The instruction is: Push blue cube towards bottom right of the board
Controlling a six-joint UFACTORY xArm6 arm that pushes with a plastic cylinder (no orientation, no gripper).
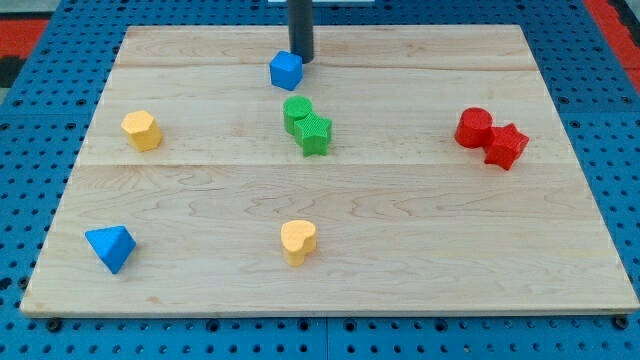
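Tip: my tip was a bare rod end with no jaws to part or close; it stood just beside the blue cube, at the cube's upper right.
Blue cube: the blue cube lay near the board's top edge, left of centre.
Key relation: the tip was on the cube's upper-right side, so a push from there would likely send it down-left, not down-right.
Obstacles: green cylinder and green star lay just below the cube.
Board: wooden board.
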